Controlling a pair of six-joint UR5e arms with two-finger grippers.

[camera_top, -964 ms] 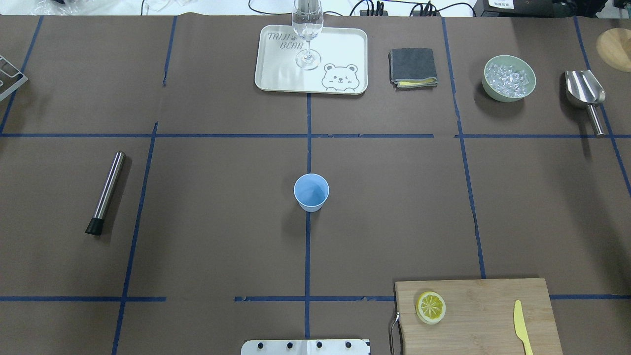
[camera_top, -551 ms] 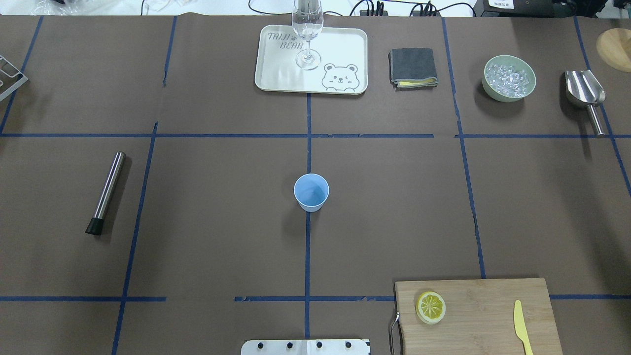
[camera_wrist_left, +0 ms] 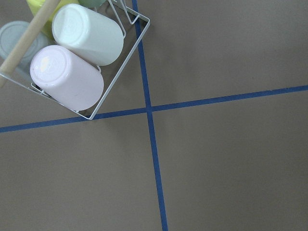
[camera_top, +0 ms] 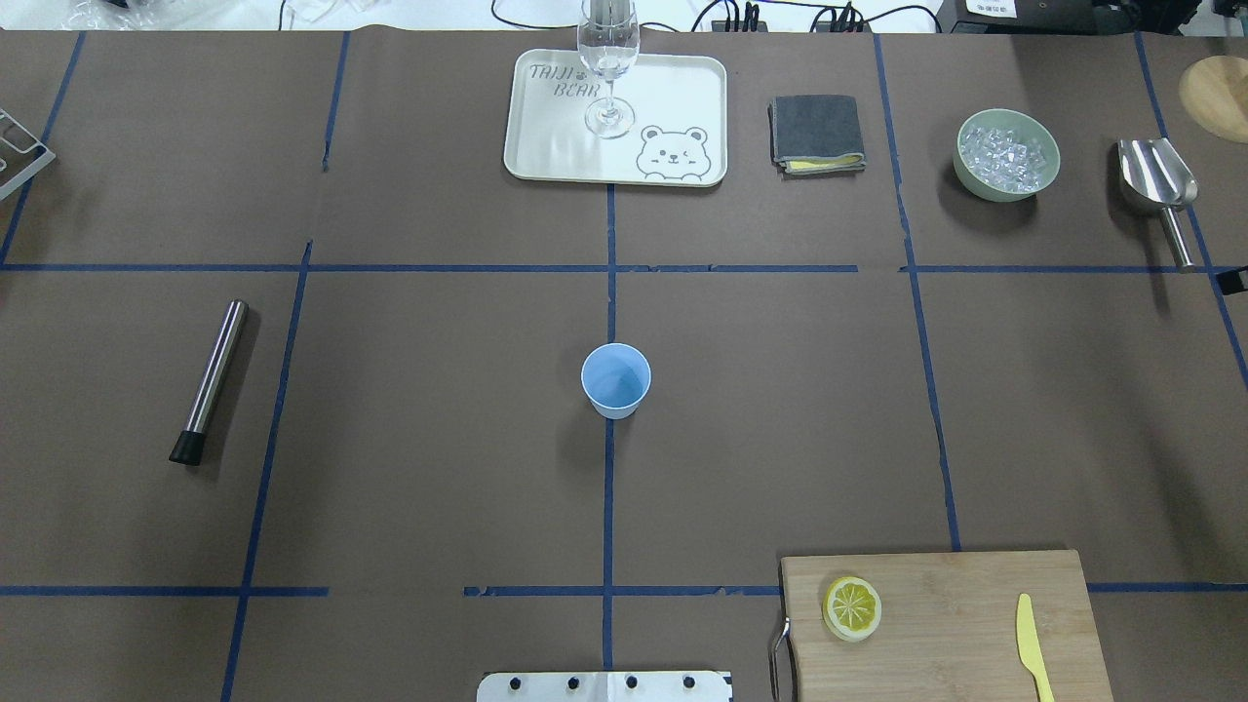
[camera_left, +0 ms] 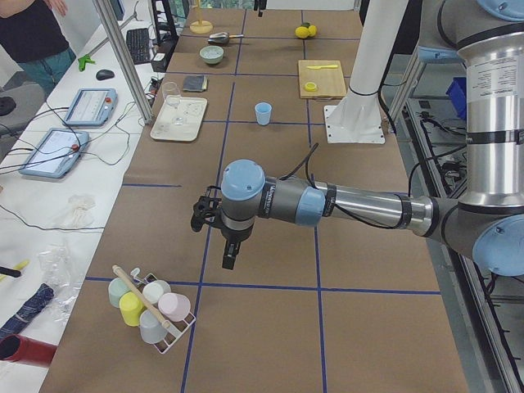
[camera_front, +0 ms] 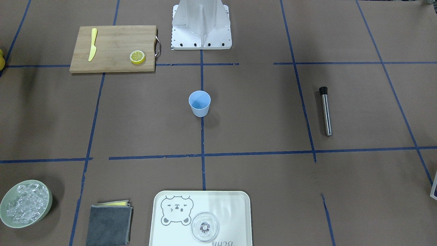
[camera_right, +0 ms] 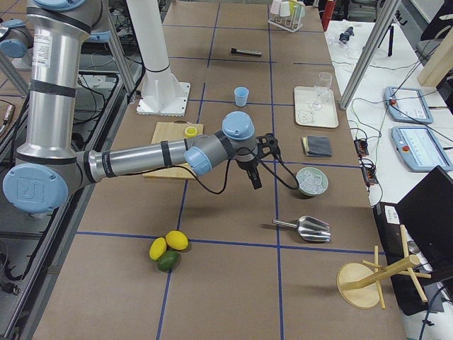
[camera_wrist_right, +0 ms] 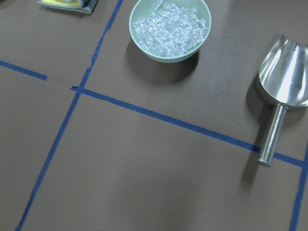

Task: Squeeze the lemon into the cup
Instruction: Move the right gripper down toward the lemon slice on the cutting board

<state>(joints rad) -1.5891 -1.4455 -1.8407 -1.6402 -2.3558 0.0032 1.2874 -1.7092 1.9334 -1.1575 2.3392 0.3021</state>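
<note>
The lemon [camera_top: 852, 608] is a cut yellow half lying flat on the left part of a wooden cutting board [camera_top: 955, 624], near the table's front right. It also shows in the front view [camera_front: 137, 57]. The light-blue cup [camera_top: 615, 380] stands upright at the table's middle, also in the front view [camera_front: 199, 103]. My left gripper [camera_left: 227, 255] hangs over the table's far left end, well away from both. My right gripper [camera_right: 255, 178] hangs over the right side near the ice bowl. I cannot tell whether either gripper is open or shut.
A yellow plastic knife [camera_top: 1032, 643] lies on the board. At the back are a tray [camera_top: 546, 146] with a wine glass [camera_top: 608, 58], a folded cloth [camera_top: 817, 134], a bowl of ice [camera_top: 1006, 154] and a metal scoop [camera_top: 1158, 190]. A steel muddler [camera_top: 210, 380] lies left. A cup rack [camera_wrist_left: 77, 72] stands far left.
A small dark part of the right arm's tool now shows at the right edge of the overhead view. Nothing on the table has moved.
</note>
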